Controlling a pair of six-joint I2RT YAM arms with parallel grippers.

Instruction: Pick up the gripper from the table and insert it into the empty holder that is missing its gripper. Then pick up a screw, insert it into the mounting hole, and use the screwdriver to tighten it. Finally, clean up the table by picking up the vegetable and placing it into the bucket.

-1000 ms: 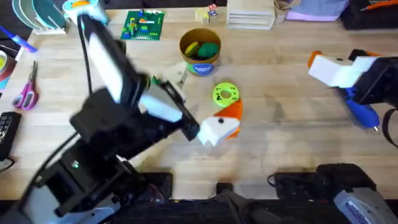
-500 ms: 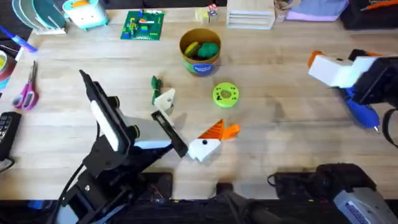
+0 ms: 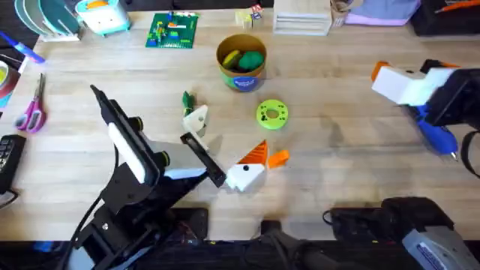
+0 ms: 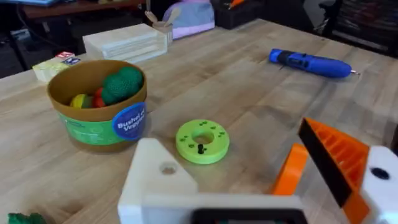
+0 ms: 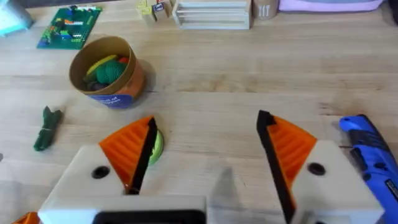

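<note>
Beside left pincer [image 3: 225, 146], spread wide and empty, small loose orange plastic wedge fingertip [image 3: 278, 157]: light, rigid; pinch flat sides. Right pincer [image 5: 205, 158] open.

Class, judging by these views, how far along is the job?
Nothing looks finished. The holder is bare, and the loose orange gripper lies on the table by the open left gripper. In hand: nothing; the right gripper is open too. Left: fitting, screwing with the screwdriver, and moving the vegetable into the bucket.

a robotics lab bench: pale wooden tabletop [image 3: 352, 157] strewn with toys, pink-handled scissors [image 3: 31, 112], a green brick-built plate [image 3: 172, 30].
</note>
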